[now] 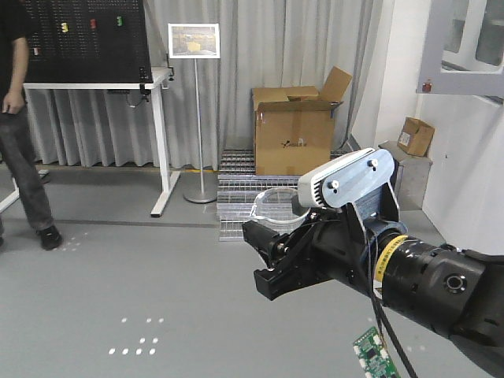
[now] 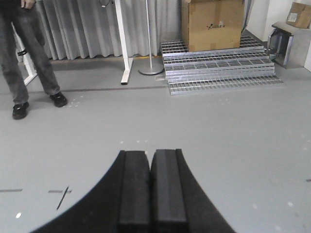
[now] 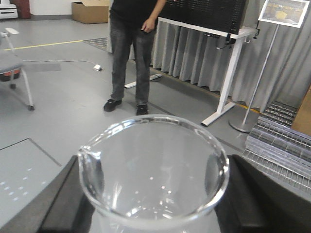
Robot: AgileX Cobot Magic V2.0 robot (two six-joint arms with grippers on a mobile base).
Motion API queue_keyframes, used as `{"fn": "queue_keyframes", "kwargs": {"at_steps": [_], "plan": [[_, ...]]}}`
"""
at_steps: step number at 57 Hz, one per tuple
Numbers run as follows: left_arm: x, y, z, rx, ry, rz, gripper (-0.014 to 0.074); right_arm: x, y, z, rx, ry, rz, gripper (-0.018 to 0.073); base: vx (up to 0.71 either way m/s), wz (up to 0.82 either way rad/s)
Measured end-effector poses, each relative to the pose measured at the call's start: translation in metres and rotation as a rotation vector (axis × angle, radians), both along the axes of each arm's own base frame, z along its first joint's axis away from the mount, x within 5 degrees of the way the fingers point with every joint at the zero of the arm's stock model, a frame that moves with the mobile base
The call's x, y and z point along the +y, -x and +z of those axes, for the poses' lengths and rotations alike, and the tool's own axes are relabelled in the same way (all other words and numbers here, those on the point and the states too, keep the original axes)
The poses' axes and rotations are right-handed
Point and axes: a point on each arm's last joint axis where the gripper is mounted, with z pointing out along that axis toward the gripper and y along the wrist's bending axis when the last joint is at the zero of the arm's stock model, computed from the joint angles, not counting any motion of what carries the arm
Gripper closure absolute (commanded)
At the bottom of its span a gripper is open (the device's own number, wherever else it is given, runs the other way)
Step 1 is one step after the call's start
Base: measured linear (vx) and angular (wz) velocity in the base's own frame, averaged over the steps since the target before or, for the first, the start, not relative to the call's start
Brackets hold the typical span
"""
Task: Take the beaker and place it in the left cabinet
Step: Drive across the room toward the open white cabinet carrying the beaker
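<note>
The beaker is clear glass with a pour spout at its left rim. It fills the lower part of the right wrist view. My right gripper is shut on the beaker, with a black finger on each side of the glass. In the front view the beaker is held in the air above the grey floor by my right gripper. My left gripper is shut and empty, pointing forward, nearly level. The left cabinet with its shelves is out of view.
A person stands by a white desk with a black pegboard. A sign stand, a cardboard box and stacked metal grates lie ahead. A grey framed door panel hangs at the upper right.
</note>
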Motion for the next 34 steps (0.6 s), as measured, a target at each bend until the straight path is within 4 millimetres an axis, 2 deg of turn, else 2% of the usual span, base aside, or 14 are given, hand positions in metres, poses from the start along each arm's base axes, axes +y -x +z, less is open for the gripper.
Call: {"fn": "queue_keyframes", "kwargs": {"at_steps": [34], "plan": [[0.0, 0.0, -0.0001, 0.001, 0.0, 0.0, 0.0593, 0.0, 0.0, 0.0, 0.0, 0.0, 0.0, 0.0565, 0.7, -0.02]]}}
